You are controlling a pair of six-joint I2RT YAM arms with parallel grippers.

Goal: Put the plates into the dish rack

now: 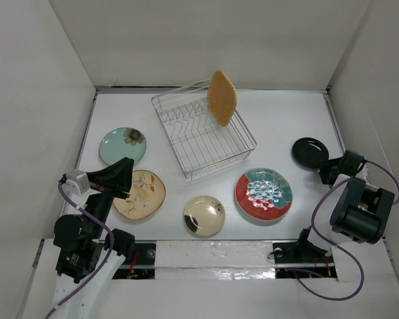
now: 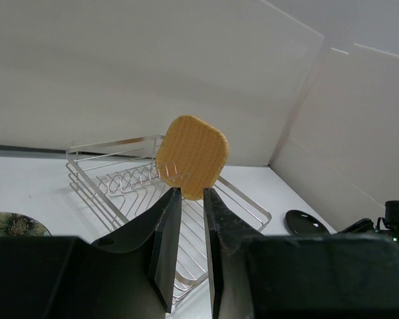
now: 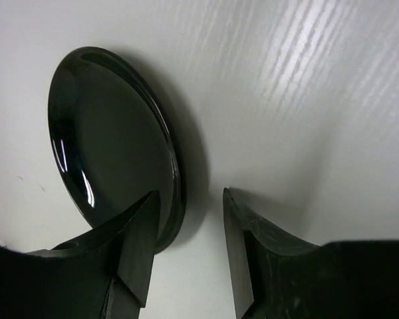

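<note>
The silver wire dish rack [image 1: 186, 143] stands at the centre back, with the orange rounded-square plate [image 1: 221, 98] upright on edge at its far right. The pale teal flowered plate [image 1: 123, 146], beige floral plate [image 1: 141, 194], cream plate with a dark mark [image 1: 204, 216], red plate with a teal-white pattern [image 1: 263, 193] and small black plate [image 1: 310, 152] lie flat on the table. My left gripper [image 1: 128, 166] hovers over the beige plate's left edge, its jaws a narrow gap apart and empty [image 2: 191, 193]. My right gripper [image 3: 190, 194] is open, its fingers either side of the black plate's [image 3: 106, 133] near rim.
White walls close in the table at the back and on both sides. The left wrist view looks across at the rack [image 2: 113, 179], the orange plate [image 2: 191, 154], the black plate [image 2: 306, 221] and my right arm at far right.
</note>
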